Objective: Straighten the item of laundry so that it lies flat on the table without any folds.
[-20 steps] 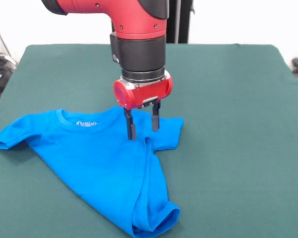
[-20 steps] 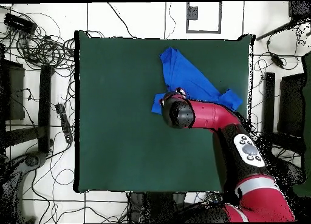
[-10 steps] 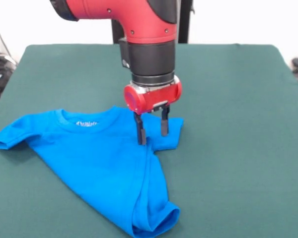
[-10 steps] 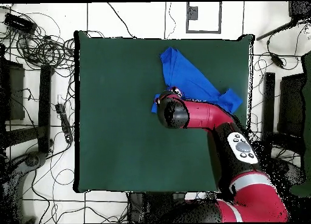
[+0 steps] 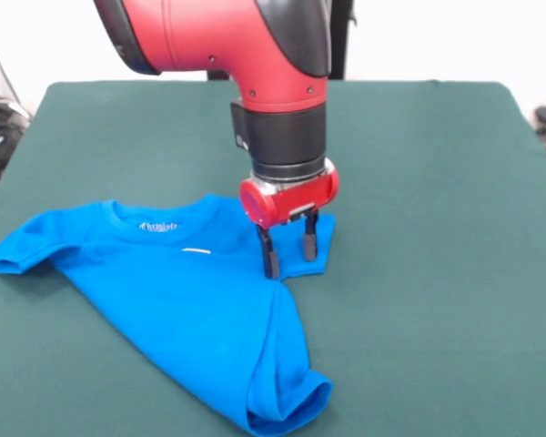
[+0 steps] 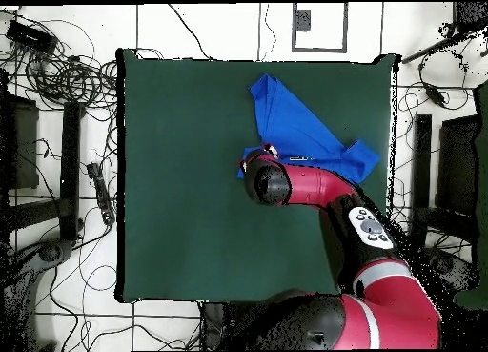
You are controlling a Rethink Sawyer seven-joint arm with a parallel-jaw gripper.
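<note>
The blue T-shirt (image 5: 187,305) lies on the green table (image 5: 419,164) with its plain side up and its collar (image 5: 159,224) toward the far side. Its left sleeve (image 5: 14,252) is spread out. Its lower right side is folded over and bunched near the front edge (image 5: 287,396). My gripper (image 5: 289,249) points straight down over the right sleeve (image 5: 318,259), fingers apart, tips at or just above the cloth, holding nothing. In the overhead view the shirt (image 6: 295,124) lies at the table's (image 6: 181,176) far right, and my wrist (image 6: 268,183) hides the gripper.
Cables (image 6: 57,72) and stands lie on the floor around the table. My arm (image 6: 343,200) reaches across the table's right part from the pedestal at the bottom. A black post (image 5: 338,36) stands behind the arm.
The gripper has moved right and toward the camera, from the shirt's shoulder to its right sleeve, and a little lower. Its fingers stay apart. The shirt has barely shifted.
</note>
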